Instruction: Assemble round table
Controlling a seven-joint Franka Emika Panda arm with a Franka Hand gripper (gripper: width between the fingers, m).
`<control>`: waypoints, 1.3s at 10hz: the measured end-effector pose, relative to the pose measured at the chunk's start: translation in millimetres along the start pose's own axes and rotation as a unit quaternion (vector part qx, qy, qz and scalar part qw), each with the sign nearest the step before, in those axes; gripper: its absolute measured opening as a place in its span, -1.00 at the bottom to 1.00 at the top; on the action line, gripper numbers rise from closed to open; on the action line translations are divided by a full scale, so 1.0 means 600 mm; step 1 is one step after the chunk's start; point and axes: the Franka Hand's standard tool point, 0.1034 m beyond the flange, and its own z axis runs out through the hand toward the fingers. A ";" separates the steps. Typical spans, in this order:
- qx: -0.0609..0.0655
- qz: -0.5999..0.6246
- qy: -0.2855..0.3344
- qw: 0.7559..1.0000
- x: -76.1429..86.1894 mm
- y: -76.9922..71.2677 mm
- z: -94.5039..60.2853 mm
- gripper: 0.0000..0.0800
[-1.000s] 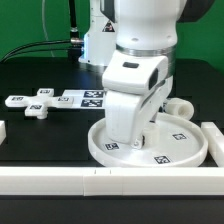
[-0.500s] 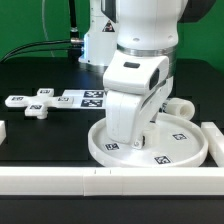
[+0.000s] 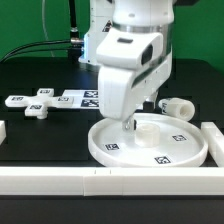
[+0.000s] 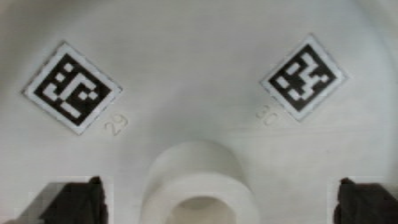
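The large round rimmed disc lies flat on the black table near the front, its square tags facing up. My gripper hangs just above the disc's middle, beside its small raised hub. In the wrist view my gripper is open, with the two dark fingertips wide apart on either side of the hub. Two tags on the disc show beyond. The short thick leg lies just behind the disc, towards the exterior view's right. The cross-shaped foot lies at the exterior view's left.
The marker board lies flat behind the disc, between the foot and my arm. Long white bars edge the table at the front and at the exterior view's right. A small white block sits at the left edge.
My hand has lifted off the disc. The disc's hub and the leg behind it now show more. The parts have not moved.
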 end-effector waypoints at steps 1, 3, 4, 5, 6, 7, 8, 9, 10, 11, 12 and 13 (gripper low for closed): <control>-0.010 0.046 0.005 0.999 0.000 -0.014 -0.022 0.62; -0.011 0.132 0.003 0.991 0.010 -0.055 -0.035 0.62; -0.014 0.158 0.006 0.987 0.024 -0.073 -0.036 0.62; -0.017 0.179 0.011 0.984 0.043 -0.096 -0.033 0.62; -0.020 0.167 0.018 0.986 0.054 -0.116 -0.020 0.62; -0.018 0.164 0.015 0.986 0.049 -0.112 -0.019 0.62; -0.019 0.166 0.016 0.986 0.048 -0.109 -0.020 0.62; -0.019 0.165 0.015 0.986 0.049 -0.110 -0.019 0.62; -0.018 0.167 0.015 0.986 0.048 -0.111 -0.018 0.62; -0.014 0.234 0.010 0.972 0.048 -0.125 -0.015 0.62; -0.001 0.260 -0.015 0.965 0.043 -0.142 -0.008 0.62; 0.000 0.251 -0.016 0.968 0.046 -0.138 -0.007 0.62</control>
